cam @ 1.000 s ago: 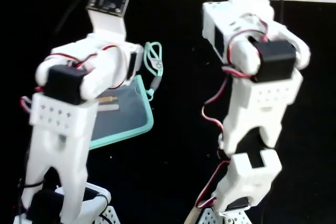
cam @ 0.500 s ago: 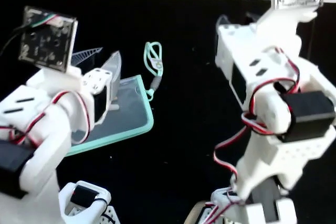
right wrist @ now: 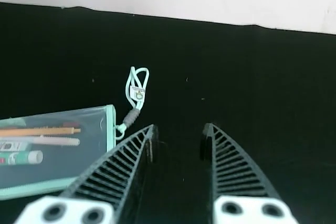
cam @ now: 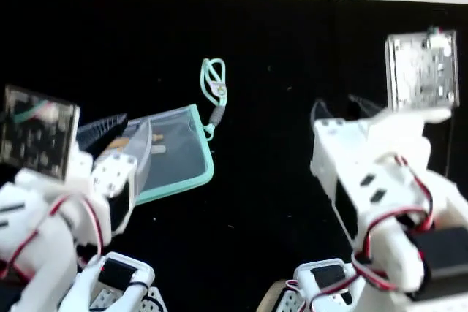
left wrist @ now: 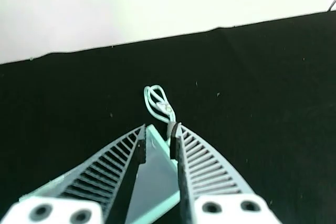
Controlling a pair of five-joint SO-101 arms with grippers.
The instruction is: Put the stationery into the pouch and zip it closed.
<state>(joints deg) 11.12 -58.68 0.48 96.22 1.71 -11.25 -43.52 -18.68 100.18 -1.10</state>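
Note:
A clear pouch with a teal edge lies flat on the black table, its looped teal strap stretched out beyond one corner. In the right wrist view the pouch holds a pencil, a pale pen and a glue stick. My left gripper hovers over the pouch's near-left part, its fingers slightly open and holding nothing; the pouch corner shows between them. My right gripper stands open and empty over bare table, to the right of the pouch and apart from it.
The black cloth ends at a white wall at the back. Both arm bases stand at the near edge. Bare cloth lies between the pouch and the right arm.
Both arms have drawn back toward the near edge and dropped lower. The left arm still covers the left part of the pouch. The pouch and strap have not moved.

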